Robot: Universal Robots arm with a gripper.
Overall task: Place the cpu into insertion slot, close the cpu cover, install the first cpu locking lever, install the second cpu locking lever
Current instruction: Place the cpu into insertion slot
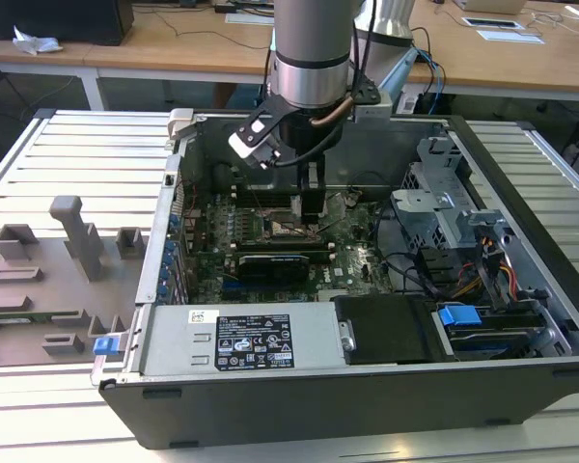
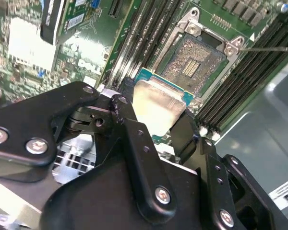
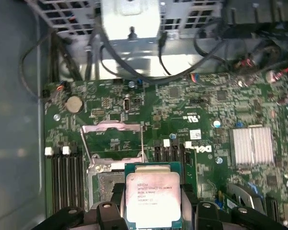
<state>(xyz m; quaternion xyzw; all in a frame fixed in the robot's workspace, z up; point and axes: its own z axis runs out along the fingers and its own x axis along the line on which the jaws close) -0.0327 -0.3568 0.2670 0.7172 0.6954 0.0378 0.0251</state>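
My gripper (image 1: 312, 204) hangs inside the open computer case, shut on the cpu (image 3: 152, 197), a flat square chip with a silvery top, held by two opposite edges. In the second wrist view the cpu (image 2: 156, 108) sits between two black fingers (image 2: 122, 109) and is tilted. It hovers just above and beside the insertion slot (image 2: 197, 60), apart from it. The insertion slot (image 3: 108, 184) has a dark pin field and a silver rim. The cpu cover (image 3: 110, 127) stands flipped open behind the slot. A thin locking lever (image 3: 85, 143) is raised beside it.
Long black memory slots (image 2: 144, 33) flank the socket on both sides. A black card (image 1: 275, 262) lies across the board. A silver heat sink (image 3: 252, 146), loose cables (image 3: 134, 57), the power supply (image 1: 241, 338) and a drive cage (image 1: 444, 193) crowd the case.
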